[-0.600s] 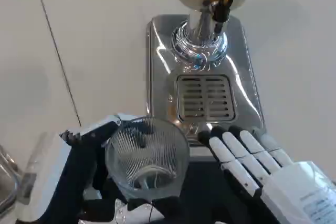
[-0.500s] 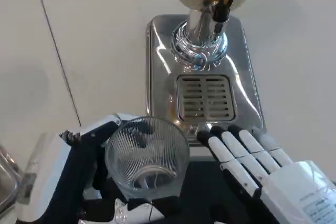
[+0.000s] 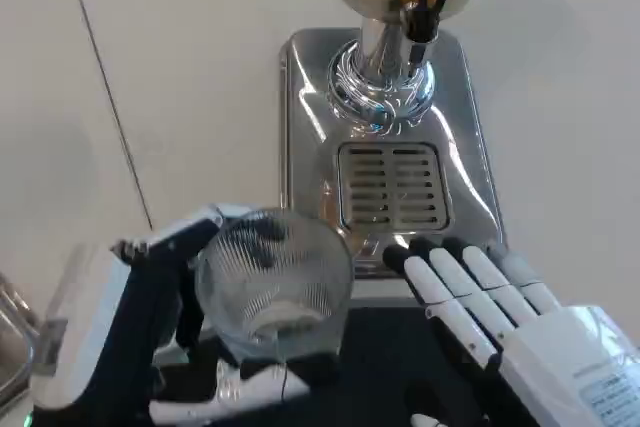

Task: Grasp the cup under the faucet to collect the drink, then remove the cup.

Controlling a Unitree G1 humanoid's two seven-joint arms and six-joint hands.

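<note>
Holding the ribbed glass cup [image 3: 272,282] in my left robot hand [image 3: 150,332], fingers wrapped round its wall, low at the near edge and well short of the faucet [image 3: 425,7]. My right robot hand [image 3: 500,317] lies empty, fingers straight and side by side, near the drip grille [image 3: 392,187]. Risks, as I judge them: cup looks tilted and could slip; stopping short of the spout would spill drink onto the dispenser base [image 3: 300,137].

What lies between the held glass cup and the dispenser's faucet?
In the head view, the slotted drip grate on the dispenser's steel base lies between the glass cup and the faucet.
</note>
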